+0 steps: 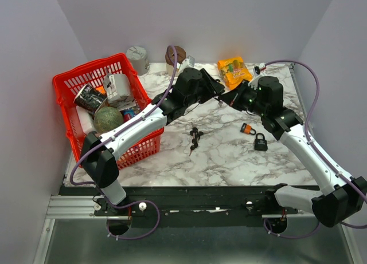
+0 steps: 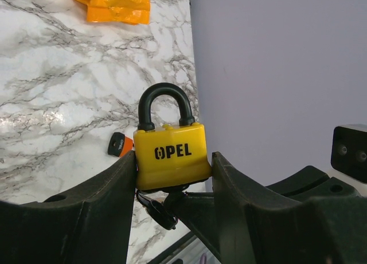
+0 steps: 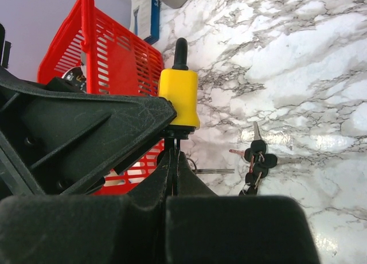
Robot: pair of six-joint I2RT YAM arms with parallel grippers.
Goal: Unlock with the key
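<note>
The left gripper (image 2: 174, 173) clamps the yellow, black-shackled OPEL padlock (image 2: 170, 152); both wrist views show the right gripper (image 3: 174, 156) pinched on a small black key (image 3: 175, 140) directly beneath that padlock

padlocks 3: yellow padlock (image 2: 170, 155), orange padlock (image 1: 248, 128), black padlock (image 1: 260, 142) | single key (image 2: 155, 209) 1 | key bunch (image 1: 195, 139) 1, mid-worktop | red basket (image 1: 143, 146) 1, left edge | orange packet (image 1: 234, 71) 1, far edge | tubs 2, far edge: grey tub (image 1: 137, 59), brown tub (image 1: 175, 54) | arms 2: left arm (image 1: 135, 125), right arm (image 1: 312, 152)
</note>
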